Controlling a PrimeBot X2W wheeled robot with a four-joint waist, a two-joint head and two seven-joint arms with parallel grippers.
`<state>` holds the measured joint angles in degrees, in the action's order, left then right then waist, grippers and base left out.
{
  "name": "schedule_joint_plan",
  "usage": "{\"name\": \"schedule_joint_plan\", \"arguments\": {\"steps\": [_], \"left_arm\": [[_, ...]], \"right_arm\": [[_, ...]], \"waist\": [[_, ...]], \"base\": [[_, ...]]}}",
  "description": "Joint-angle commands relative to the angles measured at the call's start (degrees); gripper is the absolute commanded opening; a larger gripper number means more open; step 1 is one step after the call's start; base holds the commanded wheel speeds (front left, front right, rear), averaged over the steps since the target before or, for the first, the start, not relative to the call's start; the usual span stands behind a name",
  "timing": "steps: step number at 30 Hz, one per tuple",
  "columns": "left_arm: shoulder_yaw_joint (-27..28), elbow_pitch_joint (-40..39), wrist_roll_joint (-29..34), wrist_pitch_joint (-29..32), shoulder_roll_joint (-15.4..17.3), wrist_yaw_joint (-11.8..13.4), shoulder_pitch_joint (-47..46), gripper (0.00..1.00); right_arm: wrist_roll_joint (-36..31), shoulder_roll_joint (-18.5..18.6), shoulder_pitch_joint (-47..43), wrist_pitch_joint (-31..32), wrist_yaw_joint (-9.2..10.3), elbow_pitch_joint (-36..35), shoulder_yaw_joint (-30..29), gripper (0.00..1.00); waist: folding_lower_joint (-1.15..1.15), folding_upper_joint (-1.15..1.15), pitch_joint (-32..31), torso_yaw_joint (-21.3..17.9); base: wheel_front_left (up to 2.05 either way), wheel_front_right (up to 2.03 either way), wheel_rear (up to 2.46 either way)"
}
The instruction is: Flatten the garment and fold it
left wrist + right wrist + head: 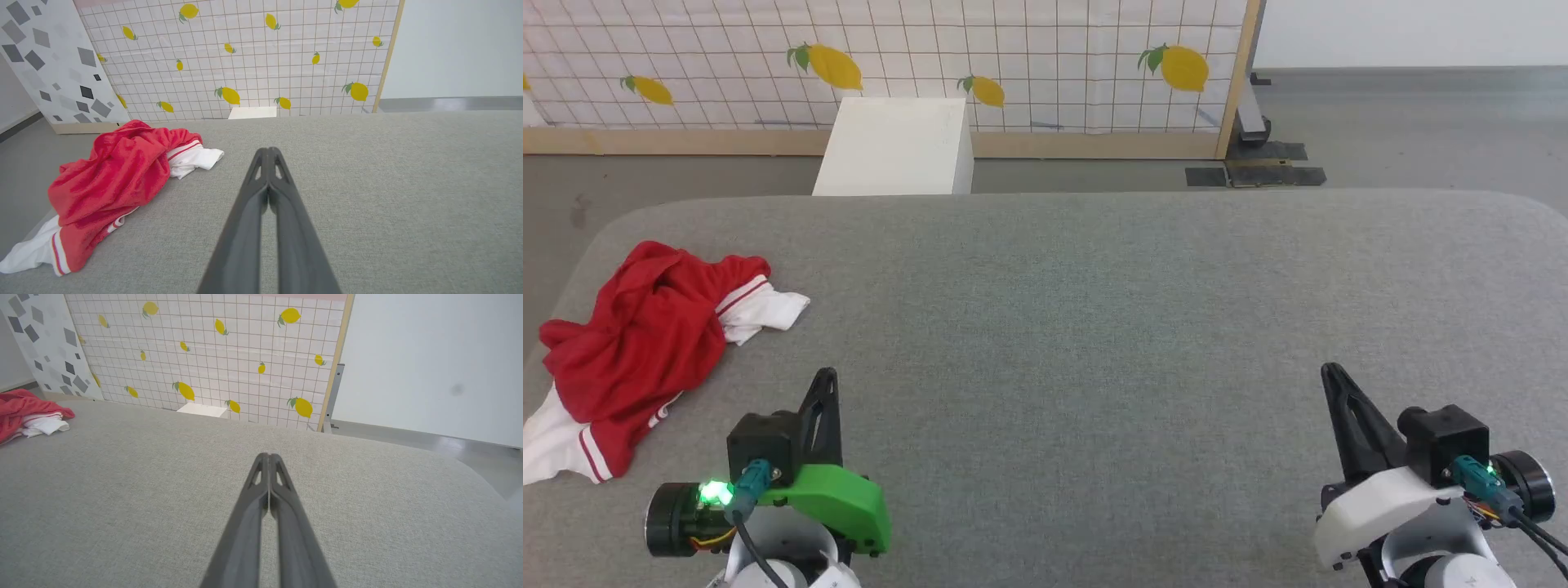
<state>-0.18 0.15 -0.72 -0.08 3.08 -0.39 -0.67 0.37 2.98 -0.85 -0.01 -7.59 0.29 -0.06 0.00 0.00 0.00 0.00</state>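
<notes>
The garment (637, 343) lies crumpled at the left edge of the desk (1094, 327), its long axis running from the near-left edge away and to the right. The left pincer (827, 376), fingers pressed together and empty, sits just right of it, so the left arm is nearer. The right pincer (1331, 371), likewise closed and empty, is well apart at the far right.

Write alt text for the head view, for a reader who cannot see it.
A crumpled red garment with white sleeves lies at the left edge of a grey padded table. The left gripper and the right gripper, both shut and empty, are at the bottom, apart from it. Behind stand a white box and a lemon-patterned screen.
</notes>
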Motion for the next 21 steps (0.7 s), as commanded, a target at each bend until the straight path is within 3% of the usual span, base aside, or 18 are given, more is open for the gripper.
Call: {"name": "schedule_joint_plan", "arguments": {"steps": [1, 16, 17, 21], "left_arm": [[0.18, -0.15, 0.72, 0.08, -0.21, 0.39, 0.67, 0.00], [0.18, -0.15, 0.72, 0.08, -0.21, 0.39, 0.67, 0.00], [-0.03, 0.01, -0.07, 0.00, 0.00, 0.00, -0.01, 1.00], [-0.23, 0.08, -0.29, -0.08, 0.00, 0.06, -0.05, 1.00]], "right_arm": [[-0.37, -0.11, 0.85, 0.01, 0.10, -0.29, 0.06, 0.00], [-0.37, -0.11, 0.85, 0.01, 0.10, -0.29, 0.06, 0.00], [0.01, 0.01, -0.02, 0.00, 0.00, 0.02, -0.02, 1.00], [0.11, 0.01, -0.01, -0.07, 0.00, 0.08, -0.07, 1.00]], "waist": [[0.00, 0.00, 0.00, 0.00], [0.00, 0.00, 0.00, 0.00], [0.00, 0.00, 0.00, 0.00], [0.00, 0.00, 0.00, 0.00]], "base": [[0.00, 0.00, 0.00], [0.00, 0.00, 0.00], [0.00, 0.00, 0.00], [0.00, 0.00, 0.00]]}}
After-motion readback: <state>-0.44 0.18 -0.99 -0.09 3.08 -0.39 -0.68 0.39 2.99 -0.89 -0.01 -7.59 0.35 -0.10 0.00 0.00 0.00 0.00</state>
